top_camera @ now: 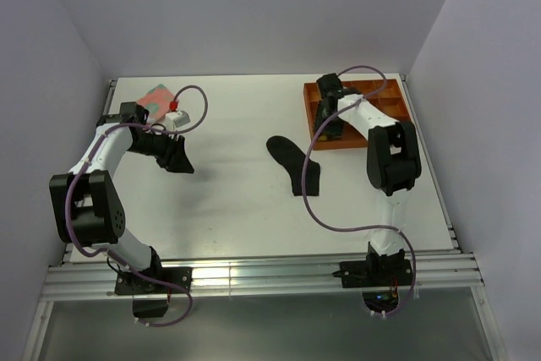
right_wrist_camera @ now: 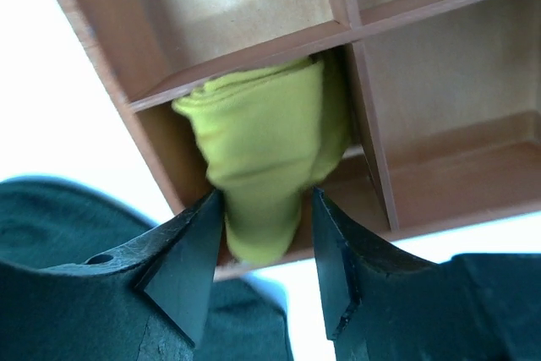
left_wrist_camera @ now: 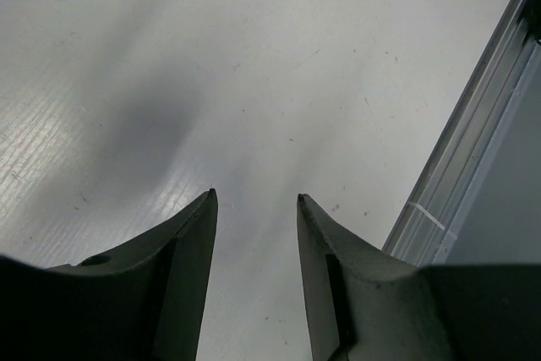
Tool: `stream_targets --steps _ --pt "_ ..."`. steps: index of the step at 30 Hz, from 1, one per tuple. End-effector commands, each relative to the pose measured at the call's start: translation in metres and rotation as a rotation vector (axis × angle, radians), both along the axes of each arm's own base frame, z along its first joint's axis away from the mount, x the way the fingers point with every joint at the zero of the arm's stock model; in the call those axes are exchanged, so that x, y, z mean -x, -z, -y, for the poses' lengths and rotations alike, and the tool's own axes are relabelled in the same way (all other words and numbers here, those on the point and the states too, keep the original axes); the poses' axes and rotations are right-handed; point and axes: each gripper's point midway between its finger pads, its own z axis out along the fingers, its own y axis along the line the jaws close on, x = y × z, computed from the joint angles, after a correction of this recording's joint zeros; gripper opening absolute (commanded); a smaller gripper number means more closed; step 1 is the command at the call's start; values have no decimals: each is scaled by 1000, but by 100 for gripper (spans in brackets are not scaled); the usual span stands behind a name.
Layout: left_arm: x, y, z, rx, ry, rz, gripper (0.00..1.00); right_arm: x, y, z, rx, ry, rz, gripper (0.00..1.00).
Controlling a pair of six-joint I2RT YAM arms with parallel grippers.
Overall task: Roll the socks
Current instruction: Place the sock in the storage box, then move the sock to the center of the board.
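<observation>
The mustard-yellow sock (right_wrist_camera: pixel 262 141) lies bunched in a near-corner compartment of the orange tray (right_wrist_camera: pixel 254 48). My right gripper (right_wrist_camera: pixel 265 192) is open with a fingertip on each side of the sock; the left one touches it and the right one stands slightly off. In the top view this gripper (top_camera: pixel 325 127) is over the tray's (top_camera: pixel 385 99) left part. The black sock (top_camera: pixel 296 163) lies flat mid-table. The pink sock with green patches (top_camera: pixel 156 97) lies at the far left. My left gripper (top_camera: pixel 179 161) (left_wrist_camera: pixel 256 196) is open and empty over bare table.
The table's raised near rail (left_wrist_camera: pixel 473 150) shows in the left wrist view. White walls close in the table on three sides. A purple cable (top_camera: pixel 338 217) hangs from the right arm over the table's near right part.
</observation>
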Motion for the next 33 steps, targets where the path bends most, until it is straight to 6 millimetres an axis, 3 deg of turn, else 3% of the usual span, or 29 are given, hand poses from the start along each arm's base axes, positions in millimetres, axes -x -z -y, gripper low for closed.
stream_targets --steps 1,7,10,12,15,18,19,23,26,33 --pt "-10 -15 3 26 7 58 49 -3 -43 -3 -23 3 88 54" --pt "-11 -16 4 30 10 59 49 -5 -56 -1 -10 4 107 54" --pt "-12 -16 4 25 10 67 49 -2 -72 1 -7 14 150 54" --pt "-12 -17 6 25 8 77 49 6 -84 -1 -7 7 181 52" --pt "-11 -20 7 29 2 89 49 27 -87 -14 20 -27 202 48" --pt "-10 -23 7 22 -12 108 49 55 -75 -41 35 -90 199 46" --pt "-9 -27 7 23 -19 122 49 64 -75 -59 36 -129 218 46" --pt "-4 -30 7 19 -47 147 49 100 -44 -92 38 -189 181 47" --pt "-4 -34 4 -1 -71 178 50 109 -24 -97 46 -188 150 47" --pt "-2 -52 3 5 -134 283 54 112 14 -84 138 -154 83 47"
